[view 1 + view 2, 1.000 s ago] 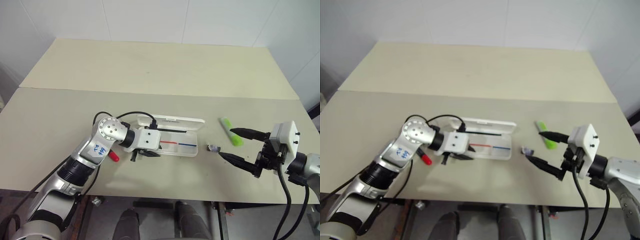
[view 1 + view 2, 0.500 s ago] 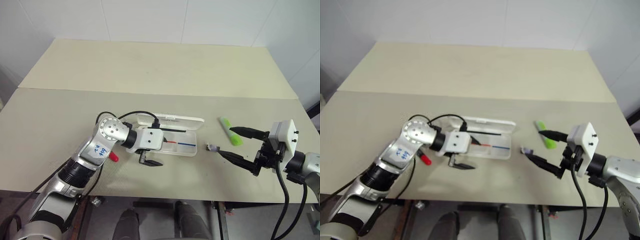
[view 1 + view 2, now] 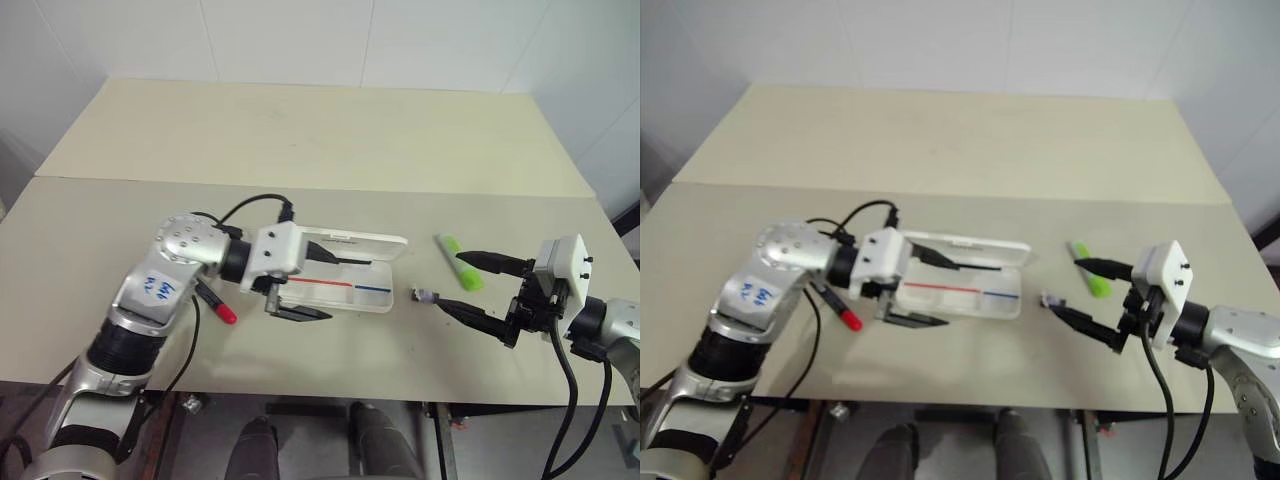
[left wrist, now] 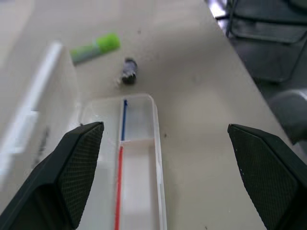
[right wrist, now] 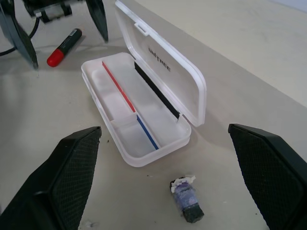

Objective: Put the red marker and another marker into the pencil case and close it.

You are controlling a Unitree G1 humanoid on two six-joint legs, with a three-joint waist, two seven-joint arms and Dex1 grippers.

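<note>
We find both claws, left (image 3: pixel 312 286) and right (image 3: pixel 474 287), spread wide and empty; pencil case (image 3: pixel 345 292) open, red marker (image 3: pixel 216 305) outside on the counter (image 3: pixel 300 140).

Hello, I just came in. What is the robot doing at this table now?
The robot is to pack two markers into a white pencil case, which lies open on the table with nothing in it. The left gripper hangs open over the case's left end, holding nothing. The red marker lies on the table left of the case. The right gripper is open near the green marker, which lies on the table to the right. A small dark object lies between the case and that gripper.
</note>
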